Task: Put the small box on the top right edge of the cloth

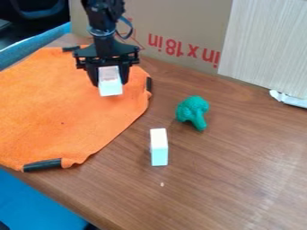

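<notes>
My black gripper [110, 81] hangs over the upper right part of the orange cloth [60, 108], in the upper left of the camera view. It is shut on a small white box [110, 81], with one finger on each side of it. The box's lower end sticks out below the fingertips. Whether the box touches the cloth, I cannot tell. The cloth lies spread on the wooden table, with black pieces at its corners.
A white and pale blue block [159, 147] stands on the table [240, 179] right of the cloth. Behind it lies a green toy broccoli [193, 112]. A cardboard panel [174, 27] and a pale board [264, 45] stand along the back.
</notes>
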You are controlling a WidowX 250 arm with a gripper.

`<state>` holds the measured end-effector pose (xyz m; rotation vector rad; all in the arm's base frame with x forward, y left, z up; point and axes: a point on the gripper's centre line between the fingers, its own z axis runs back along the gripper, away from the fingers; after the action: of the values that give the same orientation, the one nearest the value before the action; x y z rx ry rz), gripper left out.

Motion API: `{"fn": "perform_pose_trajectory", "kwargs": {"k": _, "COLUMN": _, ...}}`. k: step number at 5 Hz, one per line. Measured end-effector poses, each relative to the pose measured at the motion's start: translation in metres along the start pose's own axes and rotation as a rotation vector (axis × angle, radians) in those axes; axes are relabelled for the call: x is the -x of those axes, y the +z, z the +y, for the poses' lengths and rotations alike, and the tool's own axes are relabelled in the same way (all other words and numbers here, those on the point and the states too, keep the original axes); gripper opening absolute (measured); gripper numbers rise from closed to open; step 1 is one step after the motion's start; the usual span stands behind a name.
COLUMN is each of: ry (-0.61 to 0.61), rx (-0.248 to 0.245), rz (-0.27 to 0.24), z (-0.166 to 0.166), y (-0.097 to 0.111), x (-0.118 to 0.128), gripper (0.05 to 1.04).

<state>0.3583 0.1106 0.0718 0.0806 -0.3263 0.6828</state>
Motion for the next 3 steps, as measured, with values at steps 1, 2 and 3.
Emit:
{"fn": "perform_pose_trajectory", "kwargs": {"k": 1, "ry": -0.011, "rx": -0.014, "rz": 0.013, "z": 0.0035, "y": -0.0129, "x": 0.0071, "gripper": 0.728}}
{"fn": "perform_pose_trajectory", "kwargs": {"k": 2, "ry": -0.02, "rx": -0.024, "rz": 0.002, "z": 0.0052, "y": -0.016, "x": 0.0089, "gripper": 0.771}}
{"fn": "perform_pose_trajectory", "kwargs": {"k": 3, "ry": -0.033, "rx": -0.024, "rz": 0.002, "z": 0.0052, "y": -0.0172, "x": 0.0104, "gripper": 0.993}}
